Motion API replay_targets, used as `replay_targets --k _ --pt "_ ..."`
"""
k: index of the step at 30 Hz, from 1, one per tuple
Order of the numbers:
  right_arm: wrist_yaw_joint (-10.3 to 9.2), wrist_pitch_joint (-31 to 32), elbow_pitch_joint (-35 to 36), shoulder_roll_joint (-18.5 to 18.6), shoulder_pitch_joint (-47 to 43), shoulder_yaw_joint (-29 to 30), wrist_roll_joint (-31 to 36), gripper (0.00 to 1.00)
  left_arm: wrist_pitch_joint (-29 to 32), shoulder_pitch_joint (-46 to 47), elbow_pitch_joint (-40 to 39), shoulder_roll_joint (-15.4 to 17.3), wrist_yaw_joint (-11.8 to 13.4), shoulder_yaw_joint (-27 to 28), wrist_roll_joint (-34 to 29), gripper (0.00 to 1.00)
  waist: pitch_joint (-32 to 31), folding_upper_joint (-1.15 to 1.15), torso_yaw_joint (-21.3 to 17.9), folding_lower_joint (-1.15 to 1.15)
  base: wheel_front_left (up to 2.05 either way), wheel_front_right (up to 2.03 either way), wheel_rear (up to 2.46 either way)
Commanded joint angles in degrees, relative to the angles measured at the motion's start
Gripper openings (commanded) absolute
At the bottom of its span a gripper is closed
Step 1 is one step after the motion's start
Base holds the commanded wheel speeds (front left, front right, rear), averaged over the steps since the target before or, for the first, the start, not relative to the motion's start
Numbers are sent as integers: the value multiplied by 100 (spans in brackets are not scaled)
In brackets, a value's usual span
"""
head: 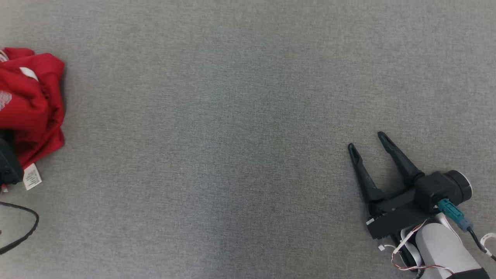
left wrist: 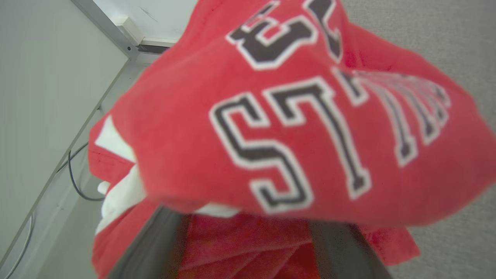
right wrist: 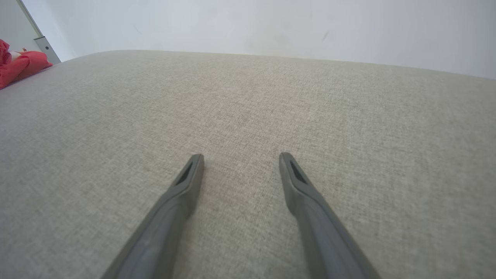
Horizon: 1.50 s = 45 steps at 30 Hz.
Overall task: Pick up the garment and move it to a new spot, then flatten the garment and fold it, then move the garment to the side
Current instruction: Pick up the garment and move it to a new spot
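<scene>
Red garment: it is bunched in a soft heap at the far left edge of the head view, on the grey tabletop; a white care tag is turned out at its lower edge.
Fabric: a matte knit is seen, creased into rounded folds and printed with block lettering in dark and white, beside white panels.
Left end effector: its fingers are spread wide, with cloth draped over and between them; nothing is pinched.
Right end effector: it is set wide and empty at the lower right, well apart from the garment.
Tabletop: a coarse, flat grey weave is shown.
Risk, grasp: if only the top fold is caught on closing, the heap may be dragged or may slip free when lifted.
Risk, snag: the loose black cable at the lower left lies near the left arm and could be hooked.
</scene>
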State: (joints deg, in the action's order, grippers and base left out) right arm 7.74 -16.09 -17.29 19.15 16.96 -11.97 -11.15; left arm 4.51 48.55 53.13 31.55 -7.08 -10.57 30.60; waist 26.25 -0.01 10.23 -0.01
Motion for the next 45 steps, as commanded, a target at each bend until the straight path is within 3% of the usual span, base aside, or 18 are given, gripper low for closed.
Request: replay_targets --k 1,2,4,5,18,28,37,45 --pt "-51 172 -562 243 -390 137 -82 100 -37 118 121 -41 -11 20 49 90 79 1 -67 1 0 0 0" --pt "-51 172 -562 243 -390 137 -82 100 -37 118 121 -41 -11 20 49 90 79 1 -67 1 0 0 0" --pt "-56 178 -579 238 -411 155 -75 100 -101 152 244 -46 -15 -31 11 25 88 1 -60 1 0 0 0" --pt "-57 179 -583 212 -415 165 -54 100 -121 174 308 -59 -19 -69 -13 0 92 1 -52 1 0 0 0" --pt "-34 157 -620 -217 -386 48 -87 100 -1028 755 589 223 -32 -441 -298 0 -348 1 1 1 0 0 0" --pt "-31 100 -688 -624 -323 23 -150 100 -1133 1226 78 363 -32 -1132 -301 0 -1039 1 -239 1 0 0 0" --pt "-31 96 -775 -958 -392 92 -159 100 -1106 1262 -462 -241 -33 -1649 -5 0 -1521 1 -749 1 0 0 0" --pt "-31 95 -865 -1098 -435 155 -170 100 -1275 901 -711 -1098 -32 -2067 516 0 -1671 1 -1405 1 0 0 0"
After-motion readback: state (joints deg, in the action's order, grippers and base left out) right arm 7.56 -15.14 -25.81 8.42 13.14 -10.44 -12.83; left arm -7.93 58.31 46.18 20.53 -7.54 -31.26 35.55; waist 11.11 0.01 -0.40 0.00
